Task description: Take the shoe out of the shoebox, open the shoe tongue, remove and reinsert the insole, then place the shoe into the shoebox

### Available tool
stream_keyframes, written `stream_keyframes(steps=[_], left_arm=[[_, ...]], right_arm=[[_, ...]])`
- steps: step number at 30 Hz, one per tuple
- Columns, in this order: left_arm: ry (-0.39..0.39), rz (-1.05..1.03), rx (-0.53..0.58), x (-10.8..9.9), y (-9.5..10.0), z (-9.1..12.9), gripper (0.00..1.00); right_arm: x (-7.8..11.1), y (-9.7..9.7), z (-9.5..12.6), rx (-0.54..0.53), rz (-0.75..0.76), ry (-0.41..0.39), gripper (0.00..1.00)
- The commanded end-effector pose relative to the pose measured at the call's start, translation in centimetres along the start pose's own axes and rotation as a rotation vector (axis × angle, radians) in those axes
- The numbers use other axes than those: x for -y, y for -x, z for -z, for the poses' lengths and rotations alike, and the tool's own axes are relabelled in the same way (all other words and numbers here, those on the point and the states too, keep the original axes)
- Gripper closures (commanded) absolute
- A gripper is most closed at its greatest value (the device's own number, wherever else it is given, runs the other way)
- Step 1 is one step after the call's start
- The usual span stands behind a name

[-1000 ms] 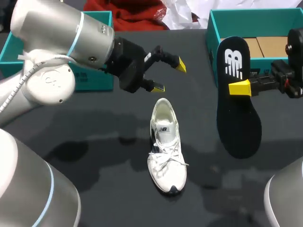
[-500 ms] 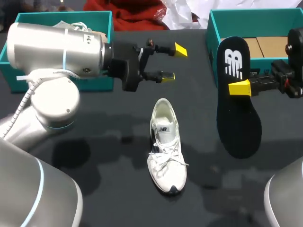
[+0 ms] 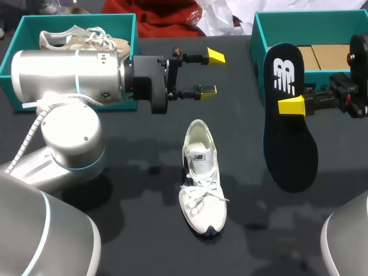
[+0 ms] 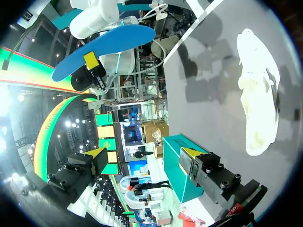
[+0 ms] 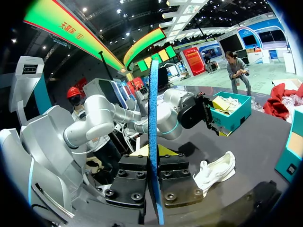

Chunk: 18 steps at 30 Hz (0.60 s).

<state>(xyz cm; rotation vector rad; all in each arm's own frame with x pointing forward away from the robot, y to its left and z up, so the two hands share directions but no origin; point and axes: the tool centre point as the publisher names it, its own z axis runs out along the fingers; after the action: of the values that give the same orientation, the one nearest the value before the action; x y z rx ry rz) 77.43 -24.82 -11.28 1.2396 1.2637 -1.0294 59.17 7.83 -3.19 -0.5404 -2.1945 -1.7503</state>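
Shoe (image 3: 201,184): upright at the table's middle, toe toward the near edge.
Insole (image 3: 289,138): held off the table, beside the shoebox (image 3: 257,43) at the far right corner.
Right gripper (image 3: 291,106): clamped across the insole's middle.
Left gripper (image 3: 210,72): fingers wide, empty, beyond the shoe's heel.
Handling: insole judged light, thin, bendy; shoe soft, best steadied at the heel collar.

The shoe (image 3: 202,179) lies on the table (image 3: 138,241), insole (image 3: 289,138) right of it, left shoebox (image 3: 75,18) and right shoebox (image 3: 310,27) behind.
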Motion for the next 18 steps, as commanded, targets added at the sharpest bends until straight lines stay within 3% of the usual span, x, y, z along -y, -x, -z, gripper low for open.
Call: stream_keyframes(steps=[1, 6, 10, 18], left_arm=[[0.009, -0.002, 0.011, 0.2, 0.4, 0.3, 0.00], [0.016, -0.011, 0.011, 0.3, 0.7, 0.7, 0.00], [0.017, 0.010, 0.015, 0.2, 1.0, 0.9, 0.00], [0.009, 0.014, 0.003, 0.2, 1.0, 1.0, 0.00]], right_arm=[[-0.7, 2.8, -0.6, -0.035, -0.023, -0.008, 1.00], [-1.8, 6.5, -0.6, -0.092, -0.067, 0.013, 1.00], [-2.1, 9.2, -0.2, -0.117, -0.149, 0.074, 1.00], [-2.1, 9.2, -0.2, -0.117, -0.149, 0.074, 1.00]])
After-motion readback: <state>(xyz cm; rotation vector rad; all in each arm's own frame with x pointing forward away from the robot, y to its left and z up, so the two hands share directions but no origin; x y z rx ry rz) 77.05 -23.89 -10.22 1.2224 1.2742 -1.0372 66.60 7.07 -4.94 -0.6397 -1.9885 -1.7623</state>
